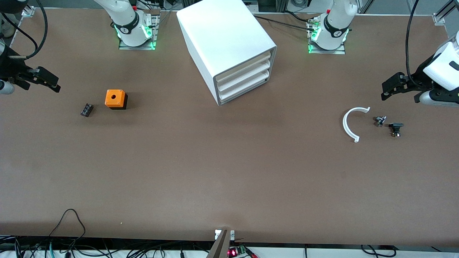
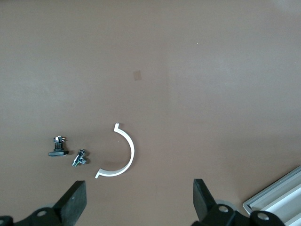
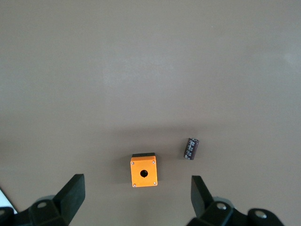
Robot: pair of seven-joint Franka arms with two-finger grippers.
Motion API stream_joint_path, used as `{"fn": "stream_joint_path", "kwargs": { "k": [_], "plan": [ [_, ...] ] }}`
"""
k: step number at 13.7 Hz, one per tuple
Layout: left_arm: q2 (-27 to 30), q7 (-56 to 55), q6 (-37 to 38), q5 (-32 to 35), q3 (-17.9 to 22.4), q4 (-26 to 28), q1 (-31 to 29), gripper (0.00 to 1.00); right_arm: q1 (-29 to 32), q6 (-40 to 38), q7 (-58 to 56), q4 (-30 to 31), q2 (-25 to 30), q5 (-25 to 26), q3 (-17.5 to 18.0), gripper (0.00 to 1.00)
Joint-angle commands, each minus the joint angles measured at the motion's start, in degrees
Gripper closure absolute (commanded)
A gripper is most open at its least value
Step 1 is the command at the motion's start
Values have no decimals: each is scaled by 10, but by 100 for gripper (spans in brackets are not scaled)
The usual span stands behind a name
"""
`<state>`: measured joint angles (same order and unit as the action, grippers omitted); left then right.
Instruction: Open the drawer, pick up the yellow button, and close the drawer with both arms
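Nothing has begun — the top drawer [image 1: 243, 63] of the white cabinet [image 1: 224, 43] sits flush, so any button inside is hidden. Left end effector [image 1: 385, 89] and right end effector [image 1: 55, 85] hover over bare tabletop [image 1: 229, 172], fingers apart. Next: one reaches the drawer front.

Even, diffuse overhead light, no harsh glare. Brown table [image 1: 229, 172] is matte and evenly lit. Orange cube [image 1: 115, 98] and white cabinet [image 1: 226, 43] cast short soft shadows. Green LEDs glow at both arm bases. Wrist views slightly softer, faint pale sheen mid-table; front view sharp.
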<state>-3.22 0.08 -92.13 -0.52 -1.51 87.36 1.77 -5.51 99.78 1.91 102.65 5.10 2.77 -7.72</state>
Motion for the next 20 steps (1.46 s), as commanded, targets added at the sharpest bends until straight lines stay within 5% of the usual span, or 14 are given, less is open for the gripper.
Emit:
{"fn": "stream_joint_path", "kwargs": {
  "k": [1,10,13,20],
  "plan": [
    [7,12,-4,1,-2,4,-4,0,0,0,-6,-5,2,7,0,0],
    [-14,9,-3,2,-9,17,2,0,-5,1,0,-20,-17,6,5,0],
    [-61,5,-4,10,-16,20,10,0,-6,-4,-7,-43,-59,6,11,0],
    [-141,32,4,-37,-20,51,33,0,-17,-6,4,-46,-62,3,17,0]
  ]
}}
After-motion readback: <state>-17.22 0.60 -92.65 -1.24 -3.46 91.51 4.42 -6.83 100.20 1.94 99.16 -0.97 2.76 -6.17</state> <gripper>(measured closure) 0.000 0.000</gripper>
